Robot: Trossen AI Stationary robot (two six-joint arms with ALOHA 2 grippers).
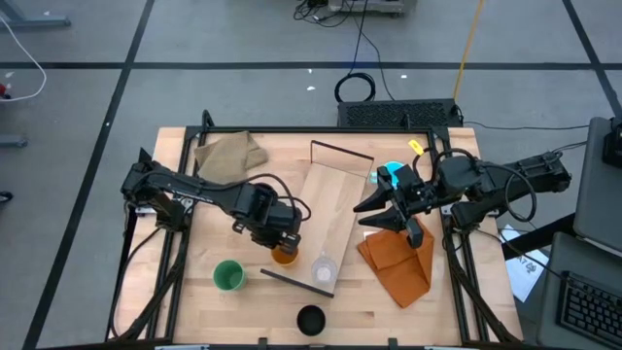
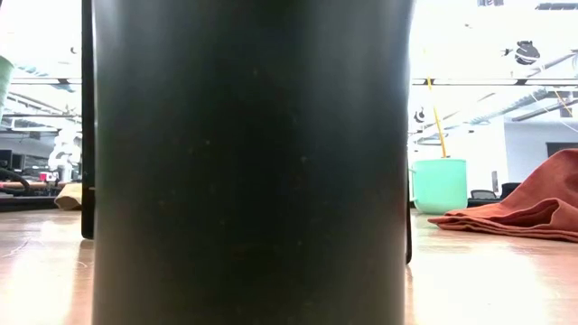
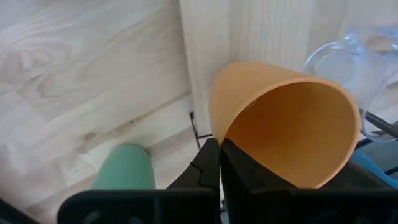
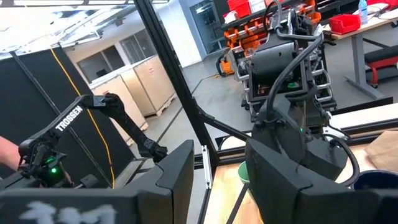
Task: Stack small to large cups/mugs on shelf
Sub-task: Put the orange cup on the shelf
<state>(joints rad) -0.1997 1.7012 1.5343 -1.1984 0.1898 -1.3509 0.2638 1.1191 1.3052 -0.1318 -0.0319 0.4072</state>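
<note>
The orange cup (image 3: 286,130) is pinched by its rim in the left tool (image 1: 282,243), upright with its mouth facing up, right at the near left edge of the shelf (image 1: 330,219), which is a long pale wooden board lying slantwise across the middle of the table (image 1: 194,301). Just beside it, on the near end of the shelf, stands the clear plastic cup (image 1: 324,269), close to the orange one but whether they touch I cannot tell. The green cup (image 1: 228,276) sits on the bare table to the left of them, a little apart, and the black cup (image 1: 310,319) stands alone near the front edge, so close to the low camera that it fills most of that view. Off the far right side of the shelf the light-blue mug (image 1: 392,176) stands next to the right tool (image 1: 394,216), which hangs above the orange cloth (image 1: 398,261) with its fingers part-way open and nothing between them. A tan cloth (image 1: 231,153) lies crumpled at the far left corner of the table.
</note>
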